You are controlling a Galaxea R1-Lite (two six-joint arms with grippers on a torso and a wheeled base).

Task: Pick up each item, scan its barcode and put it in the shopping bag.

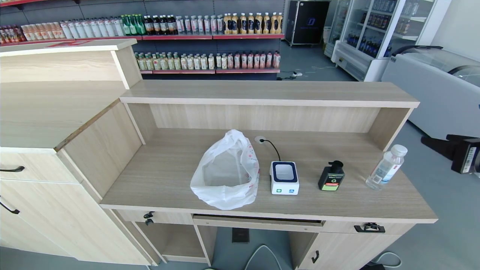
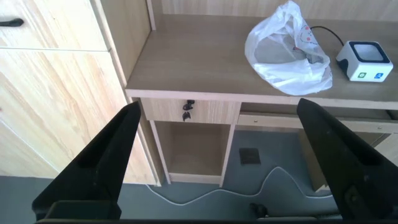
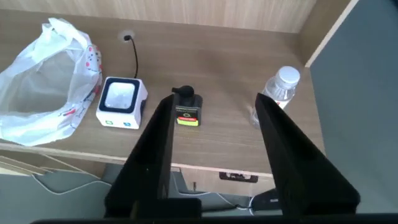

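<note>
My left pincer (image 2: 219, 109) gapes wide and my right pincer (image 3: 214, 102) half open, both empty, short of the pale wooden counter (image 1: 168, 168). From the white box scanner with the dark-rimmed window (image 1: 284, 177), the limp white plastic shopping bag (image 1: 227, 170) lies at 9 o'clock. The black pump bottle with the green label (image 1: 331, 176) stands at 3, and the clear white-capped water bottle (image 1: 386, 167) beyond it at 2, near the counter's edge. A clumsy brush could knock that bottle off, and the bag's mouth may sag shut. Two items, one bag, one scanner.
</note>
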